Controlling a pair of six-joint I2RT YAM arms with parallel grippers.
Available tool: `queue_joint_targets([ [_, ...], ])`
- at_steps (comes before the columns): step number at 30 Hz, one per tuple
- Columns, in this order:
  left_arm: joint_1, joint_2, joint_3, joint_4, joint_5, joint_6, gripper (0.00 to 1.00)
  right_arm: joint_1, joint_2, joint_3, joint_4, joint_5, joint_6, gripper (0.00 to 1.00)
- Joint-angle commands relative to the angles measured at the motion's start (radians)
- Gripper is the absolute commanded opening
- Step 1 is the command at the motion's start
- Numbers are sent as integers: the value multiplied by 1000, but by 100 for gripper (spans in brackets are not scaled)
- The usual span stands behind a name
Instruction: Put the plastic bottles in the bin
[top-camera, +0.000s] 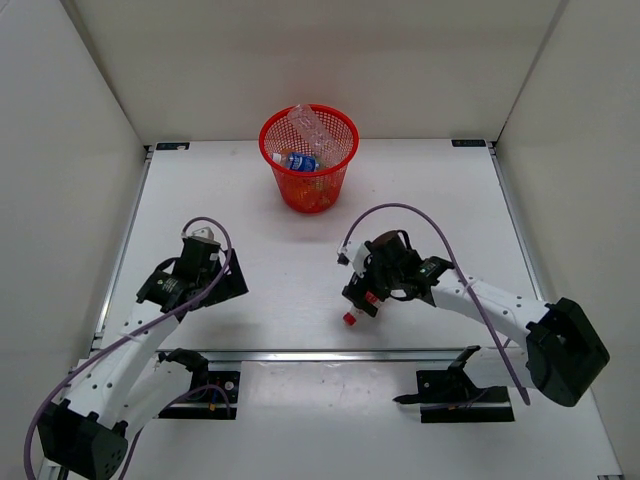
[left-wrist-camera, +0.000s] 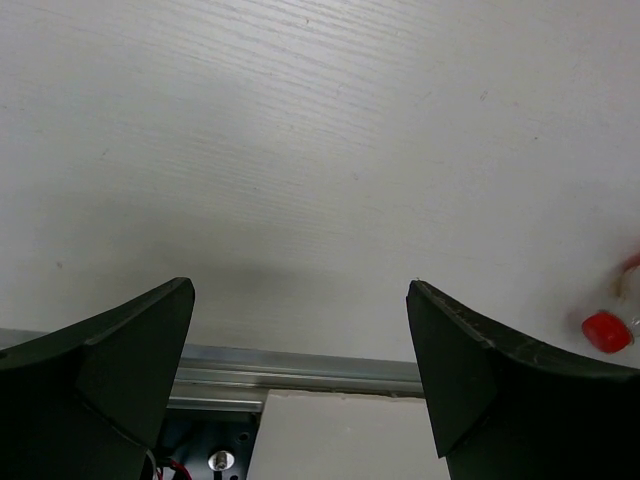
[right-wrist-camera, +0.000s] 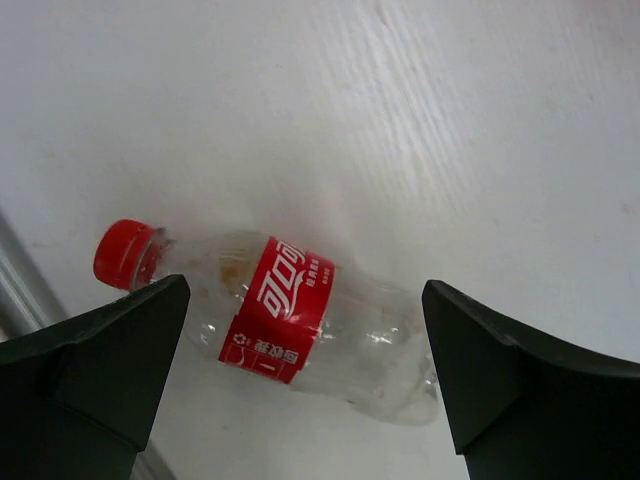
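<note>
A clear bottle with a red cap and red label (right-wrist-camera: 290, 315) lies on its side on the white table. My right gripper (right-wrist-camera: 305, 385) hovers over it, open, one finger on each side of it, not touching. In the top view the right gripper (top-camera: 365, 298) covers most of that bottle; its red cap (top-camera: 350, 319) sticks out toward the near edge. The cap also shows in the left wrist view (left-wrist-camera: 606, 331). The red mesh bin (top-camera: 309, 158) stands at the back middle, holding a plain clear bottle (top-camera: 311, 126), a blue-labelled bottle (top-camera: 297, 161) and orange ones low down. My left gripper (left-wrist-camera: 300, 340) is open and empty.
White walls enclose the table on three sides. A metal rail (top-camera: 330, 354) runs along the near edge, with the arm bases in front of it. The left arm (top-camera: 190, 278) rests at the near left.
</note>
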Motion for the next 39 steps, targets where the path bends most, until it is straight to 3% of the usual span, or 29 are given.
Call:
queue_joint_targets([
  [1, -3, 0, 28, 30, 21, 9, 99, -63, 24, 42, 38, 33, -133, 99],
  [3, 3, -3, 24, 24, 24, 4, 99, -81, 34, 53, 36, 69, -177, 99],
  [5, 9, -13, 18, 24, 27, -3, 98, -106, 49, 123, 6, 108, -91, 99],
  [7, 6, -29, 5, 24, 26, -16, 98, -144, 61, 191, -68, 180, 91, 99],
  [9, 7, -44, -10, 30, 43, -29, 98, -143, 64, 225, -112, 323, 384, 99],
  [13, 9, -41, -38, 68, 101, -33, 98, -155, 3, 141, -50, 494, 661, 99],
  [17, 3, 2, -24, 62, 81, -2, 98, -317, 46, 186, -143, 459, 896, 100],
  [22, 20, 2, -13, 59, 93, 21, 98, -235, 159, 246, -204, 594, 1042, 99],
  [25, 20, -1, -16, 54, 96, 16, 99, -242, 219, 216, -192, 518, 1131, 99],
  [31, 18, -15, -18, 45, 92, 26, 99, -195, 259, 148, -180, 573, 1240, 99],
  [34, 26, -10, -10, 39, 83, 39, 99, -205, 268, 127, -136, 553, 1235, 87],
  [36, 24, 2, -5, 34, 72, 41, 99, -210, 291, 142, -116, 539, 1222, 85],
  [39, 27, 3, 5, 36, 78, 44, 99, -190, 316, 186, -115, 568, 1190, 62],
])
